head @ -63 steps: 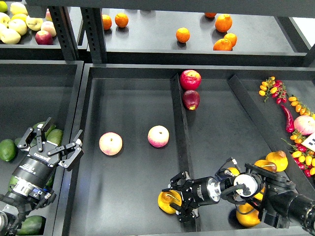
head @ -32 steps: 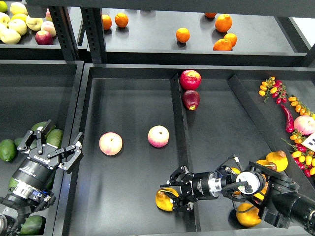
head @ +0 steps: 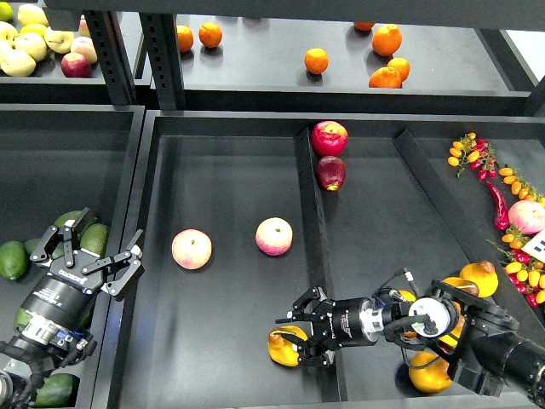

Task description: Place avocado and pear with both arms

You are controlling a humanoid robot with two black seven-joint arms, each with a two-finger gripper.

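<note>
Bruised yellow-orange pear, pinched by my right gripper, lies beside the black divider; my left gripper hangs spread over green avocados.

The pear is yellow-orange with a brown patch. Beyond it, two peaches are pink and cream. The tray is black.

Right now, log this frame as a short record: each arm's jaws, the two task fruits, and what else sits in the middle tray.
left gripper: jaws open, empty, above the avocados
right gripper: jaws around the pear
pear: low in the middle tray, beside the divider
avocado: one of several in the left bin, none gripped
middle tray extras: two peaches
</note>
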